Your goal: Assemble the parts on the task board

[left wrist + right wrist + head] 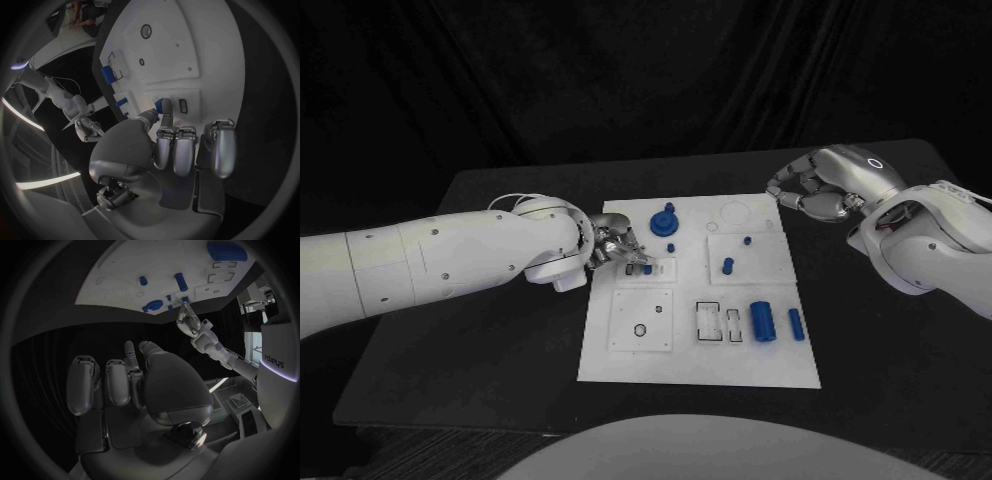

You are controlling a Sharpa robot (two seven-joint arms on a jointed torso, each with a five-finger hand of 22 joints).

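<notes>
I could read part of a word on the robot's white body in the right wrist view, something like "adarpus"; I could not make it out surely. No writing showed on the task board [697, 350].

Nearest me on the board lay a large blue cylinder [762, 320] and, just beside it toward the right edge, a slimmer blue pin [795, 323]. Both lay flat next to two small rectangular slots.

Further in, the left hand [620, 246] rested over the board's left side. In the left wrist view its fingers [164, 145] were curled down and a small blue part [159, 105] sat at the fingertip, well above the board. I took it as pinched, though the grip was partly hidden.

A short blue peg [727, 265] lay mid-board, well apart from that hand. Beyond it a blue round-based piece [665, 221] stood near the far edge, just beside the left hand.

The right hand [812, 185] hung off the board's far right corner, fingers curled in, holding nothing.
</notes>
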